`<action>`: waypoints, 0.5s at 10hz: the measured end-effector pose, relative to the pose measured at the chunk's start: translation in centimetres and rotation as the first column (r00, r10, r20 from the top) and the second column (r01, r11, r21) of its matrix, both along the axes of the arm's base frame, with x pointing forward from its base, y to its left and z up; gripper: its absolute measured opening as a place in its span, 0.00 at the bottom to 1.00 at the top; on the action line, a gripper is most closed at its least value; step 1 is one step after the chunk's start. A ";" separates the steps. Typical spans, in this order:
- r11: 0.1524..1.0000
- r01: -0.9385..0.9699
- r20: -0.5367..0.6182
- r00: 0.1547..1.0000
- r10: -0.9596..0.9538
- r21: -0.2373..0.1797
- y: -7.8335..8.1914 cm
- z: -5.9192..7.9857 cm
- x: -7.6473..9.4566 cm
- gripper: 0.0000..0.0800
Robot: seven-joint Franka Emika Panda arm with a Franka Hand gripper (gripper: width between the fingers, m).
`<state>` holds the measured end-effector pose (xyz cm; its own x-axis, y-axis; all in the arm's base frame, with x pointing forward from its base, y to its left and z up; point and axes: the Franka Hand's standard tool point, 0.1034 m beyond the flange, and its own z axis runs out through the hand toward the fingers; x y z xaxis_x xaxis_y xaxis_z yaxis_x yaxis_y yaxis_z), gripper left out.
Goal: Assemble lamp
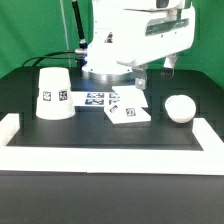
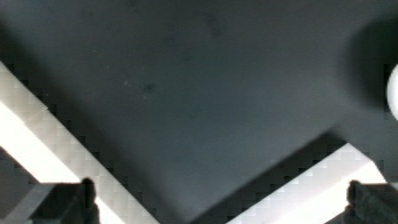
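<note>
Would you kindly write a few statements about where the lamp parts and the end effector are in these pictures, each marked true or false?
1. The shade stands at the exterior view's left of the base. True.
2. The bulb is fitted into the base. False: it lies apart on the table, at the exterior view's right of the base.
3. The end effector is gripping the bulb. False: in the wrist view it is open, with nothing in it.
4. The base lies flat on the table. True.
</note>
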<state>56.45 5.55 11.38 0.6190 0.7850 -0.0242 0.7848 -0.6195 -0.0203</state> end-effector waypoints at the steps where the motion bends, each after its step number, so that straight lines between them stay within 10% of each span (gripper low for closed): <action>1: 1.000 0.000 0.000 1.000 0.000 0.000 0.0 0.0 0.0 0.88; 5: 1.000 0.000 0.000 1.000 0.000 0.000 0.0 0.0 0.0 0.88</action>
<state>56.44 5.55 11.36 0.6190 0.7850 -0.0244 0.7847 -0.6195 -0.0206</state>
